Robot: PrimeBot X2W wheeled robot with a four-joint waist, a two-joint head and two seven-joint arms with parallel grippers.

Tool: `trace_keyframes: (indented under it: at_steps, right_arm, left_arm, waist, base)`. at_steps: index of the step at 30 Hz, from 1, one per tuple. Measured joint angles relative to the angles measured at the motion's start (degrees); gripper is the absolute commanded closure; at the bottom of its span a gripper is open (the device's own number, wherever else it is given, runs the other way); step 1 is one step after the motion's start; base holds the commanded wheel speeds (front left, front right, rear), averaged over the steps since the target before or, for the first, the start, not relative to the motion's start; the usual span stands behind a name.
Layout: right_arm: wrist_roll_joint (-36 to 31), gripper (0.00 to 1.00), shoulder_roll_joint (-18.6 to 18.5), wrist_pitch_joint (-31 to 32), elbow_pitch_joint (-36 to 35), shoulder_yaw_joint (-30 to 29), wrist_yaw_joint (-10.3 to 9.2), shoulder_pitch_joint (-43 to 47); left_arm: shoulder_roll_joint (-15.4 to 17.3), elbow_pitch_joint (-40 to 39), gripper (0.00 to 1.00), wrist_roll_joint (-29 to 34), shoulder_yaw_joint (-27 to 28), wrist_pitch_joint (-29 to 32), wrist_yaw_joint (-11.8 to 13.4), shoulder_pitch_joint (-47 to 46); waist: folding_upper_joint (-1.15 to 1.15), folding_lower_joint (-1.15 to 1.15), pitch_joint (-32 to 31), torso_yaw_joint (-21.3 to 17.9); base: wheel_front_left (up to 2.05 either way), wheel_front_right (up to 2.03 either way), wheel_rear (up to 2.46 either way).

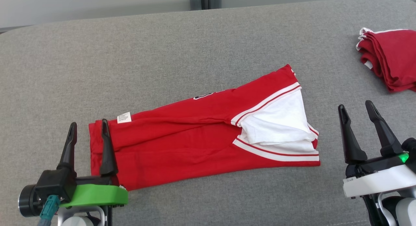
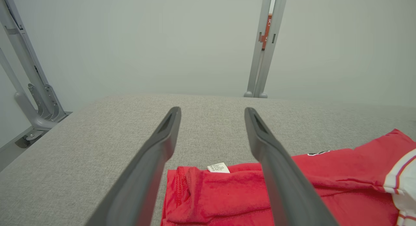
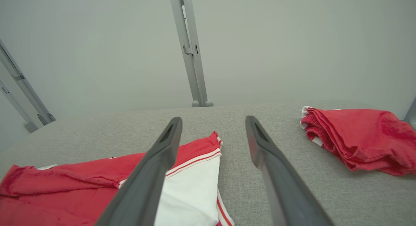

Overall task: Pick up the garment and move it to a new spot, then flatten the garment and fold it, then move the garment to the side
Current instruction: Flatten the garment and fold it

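The left gripper (image 1: 88,122) and right gripper (image 1: 355,104) are hovering wide open at opposite ends of the red garment (image 1: 182,144), likely readying another fold.

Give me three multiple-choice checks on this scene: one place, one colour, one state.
1. Where is the folded red pile relative to the red garment?
A. On it
B. Apart, to the robot's right
C. Apart, to the robot's left

2. What colour shows inside the garment's open end?
A. Blue
B. Black
C. White

3. How do both arms' jaws stand?
A. Open, holding nothing
B. Shut on the garment
C. Shut on the pile

Answers:
1 B, bare grey surface separates them.
2 C, white lining shows there.
3 A, both pairs are spread wide in the wrist views.
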Motion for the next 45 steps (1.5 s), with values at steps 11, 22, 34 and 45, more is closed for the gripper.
trace_keyframes:
  at_steps: [11, 22, 34, 45]
  right_arm:
    - [0.2, 0.00, -0.9, 1.4, 1.5, -1.0, 0.00, -0.2]
    - [3.3, 0.00, -3.5, 2.1, 16.9, 1.6, 0.00, -6.4]
    - [9.4, 1.00, -7.1, 2.0, 27.3, 9.2, -0.09, -12.5]
    - [11.3, 1.00, -5.9, -1.0, 24.3, 4.9, 0.07, -6.5]
  left_arm:
    - [-1.5, 0.3, 0.00, 1.2, 0.4, 0.0, -1.6, -0.7]
    - [-6.0, 0.0, 0.00, 4.4, 1.6, 0.0, -5.8, -7.5]
    - [-10.4, 2.5, 0.00, 7.7, 4.1, 0.0, -10.2, -8.3]
    - [-10.6, 2.7, 0.00, 10.4, 7.0, 0.0, -11.4, -6.3]
  waist:
    - [0.00, 0.00, 1.5, 0.9]
    - [0.00, 0.00, 7.6, 4.8]
    - [0.00, 0.00, 10.4, 8.6]
    - [0.00, 0.00, 8.3, 5.1]
  base:
    - [0.00, 0.00, 0.00]
    - [0.00, 0.00, 0.00]
    - [0.00, 0.00, 0.00]
    - [0.00, 0.00, 0.00]
